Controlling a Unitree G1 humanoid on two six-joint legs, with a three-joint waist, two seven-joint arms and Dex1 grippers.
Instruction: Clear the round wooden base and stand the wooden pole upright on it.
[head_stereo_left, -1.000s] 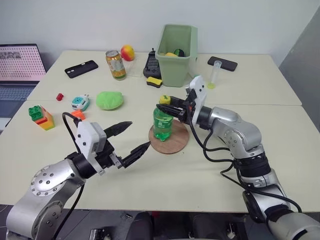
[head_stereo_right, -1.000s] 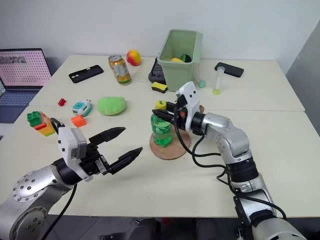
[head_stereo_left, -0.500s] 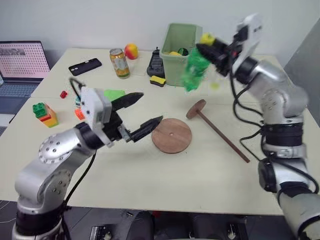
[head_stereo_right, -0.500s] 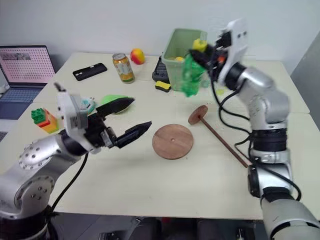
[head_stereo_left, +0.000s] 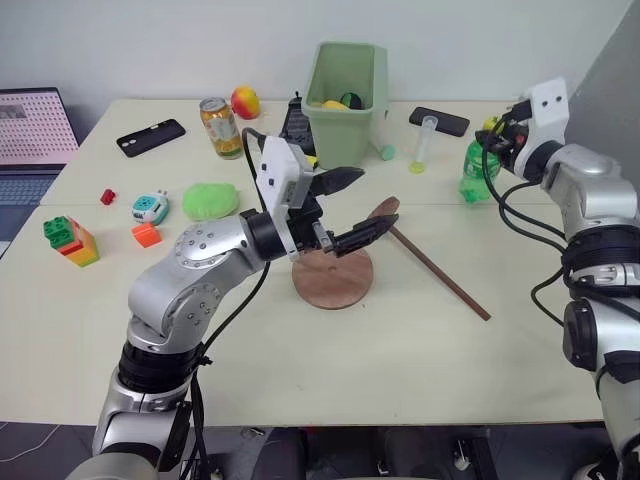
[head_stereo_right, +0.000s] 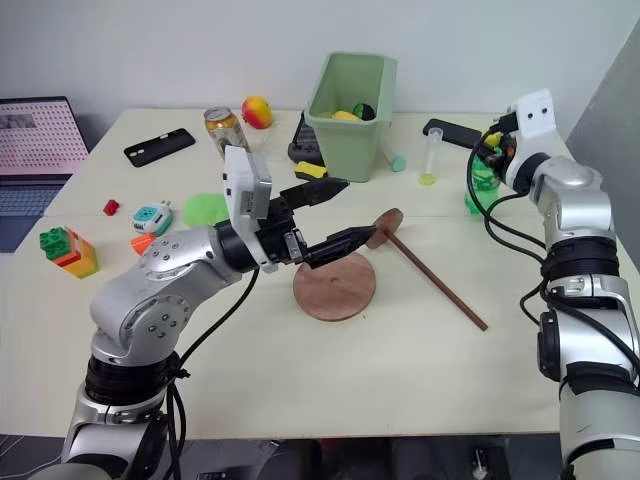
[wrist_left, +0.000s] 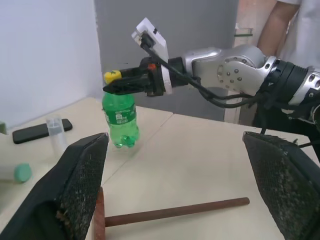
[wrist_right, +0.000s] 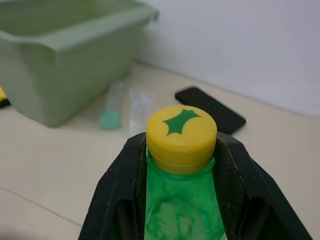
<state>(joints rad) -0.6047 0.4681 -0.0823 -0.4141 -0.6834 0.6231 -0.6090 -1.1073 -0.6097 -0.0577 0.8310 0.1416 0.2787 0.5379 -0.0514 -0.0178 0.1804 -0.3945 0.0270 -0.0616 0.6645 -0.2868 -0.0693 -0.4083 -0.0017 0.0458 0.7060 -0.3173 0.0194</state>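
Over the bare round reddish-brown wooden base (head_stereo_left: 332, 277) hovers the wide-open, empty left gripper (head_stereo_left: 352, 208), nearer to the long dark-brown wooden pole (head_stereo_left: 430, 264) lying toward four o'clock, while the right gripper (head_stereo_left: 492, 146) clamps a green plastic bottle (head_stereo_left: 474, 172).

The flat round reddish-brown wooden base (head_stereo_left: 332, 278) lies near the middle of the tabletop (head_stereo_left: 300, 360), with the long dark wooden pole (head_stereo_left: 437, 272) lying just to its right, disc end nearest it. Behind them stands the pale green plastic bin (head_stereo_left: 346, 90), and well to the right the green plastic bottle with a yellow cap (head_stereo_left: 476, 172) stands upright.
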